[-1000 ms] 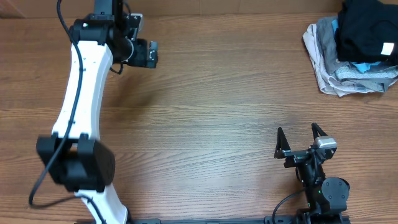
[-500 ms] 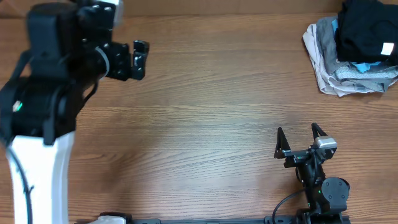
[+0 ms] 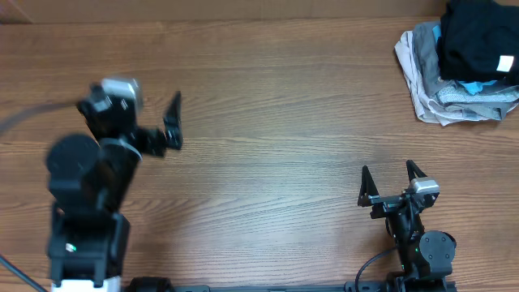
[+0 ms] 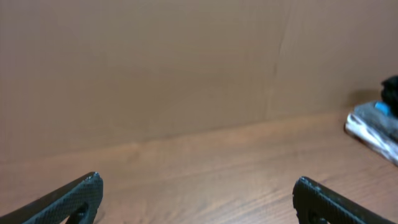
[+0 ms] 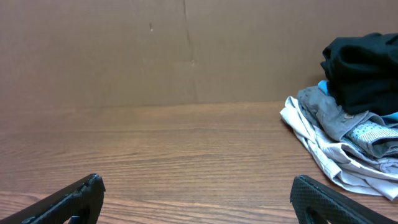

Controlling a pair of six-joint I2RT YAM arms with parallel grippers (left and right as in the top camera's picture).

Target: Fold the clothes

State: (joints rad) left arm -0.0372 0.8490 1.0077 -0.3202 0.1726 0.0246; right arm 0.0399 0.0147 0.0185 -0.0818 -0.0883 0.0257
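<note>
The black T-shirt [image 3: 474, 36] lies bunched on top of a pile at the table's far right corner, a small white label showing on it. The right wrist view has the black T-shirt [image 5: 364, 71] at its right edge. A sliver of it [image 4: 392, 92] shows far right in the left wrist view. My left gripper [image 3: 172, 123] hangs over the left part of the table, open and holding nothing, far from the shirt; the left gripper [image 4: 198, 183] faces the back wall. My right gripper [image 3: 389, 174] rests near the front edge, open and holding nothing; the right gripper [image 5: 196, 182] faces the back wall.
Grey, beige and light-blue garments [image 3: 446, 93] lie stacked under the shirt, and these garments [image 5: 336, 134] spread toward the right gripper's side. A brown cardboard wall [image 5: 155, 50] closes the table's back edge. The wooden table [image 3: 276, 146] stretches between the arms.
The left arm has swung back from the far left corner toward the front, its gripper now higher on the left side. The right arm and the clothes have not moved.
</note>
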